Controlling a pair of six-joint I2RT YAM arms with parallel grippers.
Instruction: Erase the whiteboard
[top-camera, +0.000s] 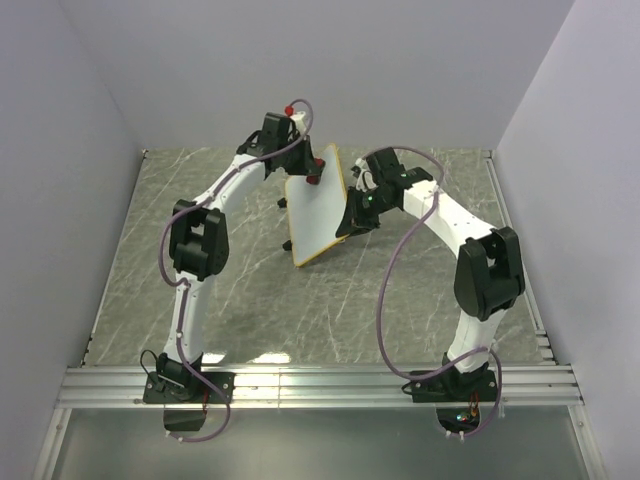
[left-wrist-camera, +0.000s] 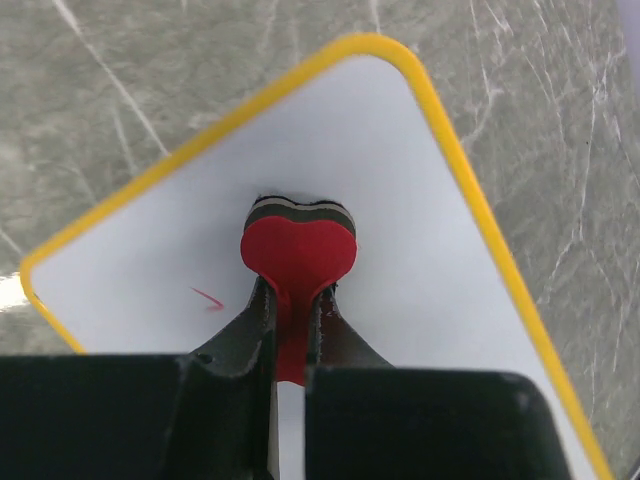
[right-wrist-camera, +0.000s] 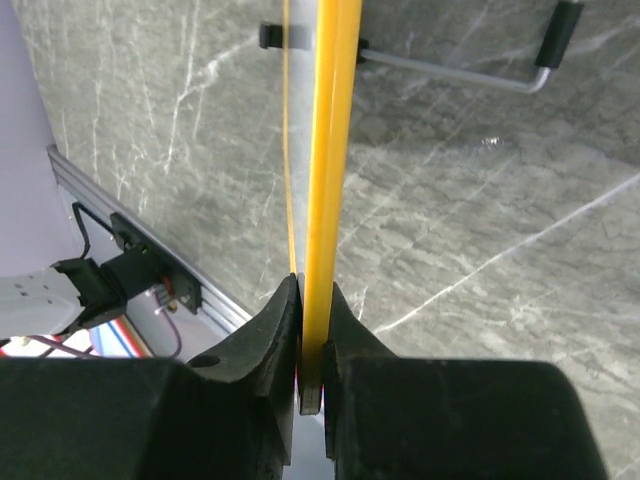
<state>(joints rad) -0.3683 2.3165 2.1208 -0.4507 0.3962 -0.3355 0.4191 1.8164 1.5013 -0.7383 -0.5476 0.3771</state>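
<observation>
The whiteboard (top-camera: 317, 205), white with a yellow frame, is held tilted above the table. My right gripper (top-camera: 352, 216) is shut on its right edge; the right wrist view shows the yellow frame (right-wrist-camera: 330, 150) edge-on between the jaws. My left gripper (top-camera: 305, 165) is shut on the red-and-black eraser (left-wrist-camera: 298, 245) and presses it flat on the board face (left-wrist-camera: 400, 200). A short red mark (left-wrist-camera: 208, 298) lies on the board left of the eraser.
The table (top-camera: 400, 300) is grey marble. A metal rail (top-camera: 320, 385) runs along the near edge. Grey walls stand left, right and behind. The board's wire stand with black feet (right-wrist-camera: 450, 68) shows in the right wrist view.
</observation>
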